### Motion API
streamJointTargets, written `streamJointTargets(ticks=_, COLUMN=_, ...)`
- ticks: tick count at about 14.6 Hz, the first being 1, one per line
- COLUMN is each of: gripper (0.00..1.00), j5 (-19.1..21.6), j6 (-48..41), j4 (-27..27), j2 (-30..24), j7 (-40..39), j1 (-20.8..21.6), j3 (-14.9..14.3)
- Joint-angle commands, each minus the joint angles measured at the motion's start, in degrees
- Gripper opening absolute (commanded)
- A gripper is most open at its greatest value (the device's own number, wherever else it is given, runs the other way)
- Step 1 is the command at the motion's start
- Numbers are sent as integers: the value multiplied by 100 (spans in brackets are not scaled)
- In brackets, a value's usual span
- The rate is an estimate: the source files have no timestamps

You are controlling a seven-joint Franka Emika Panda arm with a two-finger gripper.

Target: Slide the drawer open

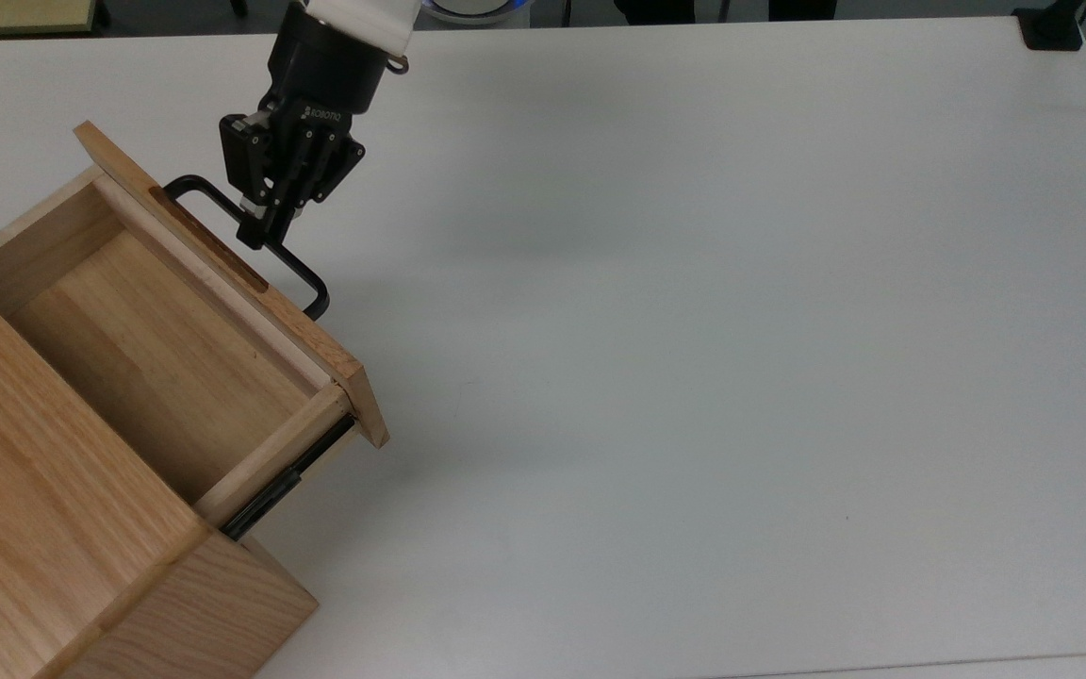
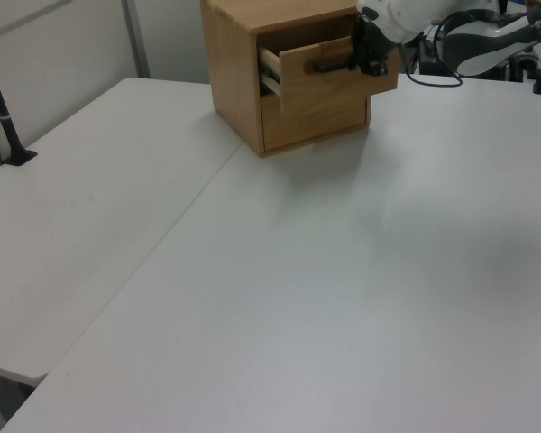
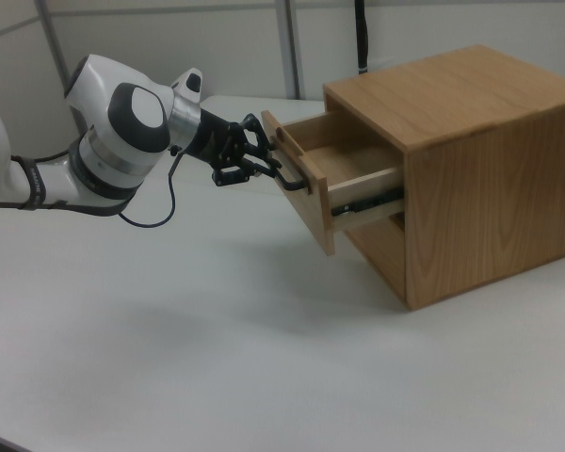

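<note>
The drawer is light oak and stands pulled well out of the wooden cabinet at the top view's left, with its inside bare. A long black bar handle runs along its front panel. My gripper is shut on the handle near its middle, coming in from the table side. In the left view the gripper holds the handle on the drawer at the top. In the right view the gripper grips the handle to the left of the drawer.
The cabinet stands on a white table with wide open surface to the top view's right. A second drawer front sits shut below the pulled one. A black clamp and a black post stand at the table's edges.
</note>
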Motion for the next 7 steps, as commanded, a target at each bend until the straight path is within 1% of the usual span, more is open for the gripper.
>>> streamJointTargets(ticks=1, gripper=7, j5=-57, j6=22, j4=-262, j2=-80, j7=174, j1=224, j3=35)
streamJointTargets(ticks=2, gripper=7, j5=-57, j6=22, j4=-253, j2=-79, j7=165, j1=224, j3=26)
streamJointTargets(ticks=3, gripper=19, j5=-57, j6=22, j4=-253, j2=-71, j7=174, j1=224, j3=34)
streamJointTargets(ticks=5, gripper=82, j5=-22, j6=22, j4=-227, j2=-62, j7=183, j1=216, j3=35)
streamJointTargets(ticks=6, gripper=84, j5=-13, j6=22, j4=-209, j2=-79, j7=192, j1=224, j3=35)
streamJointTargets(ticks=7, gripper=97, j5=5, j6=-21, j4=-192, j2=-88, j7=279, j1=224, j3=35)
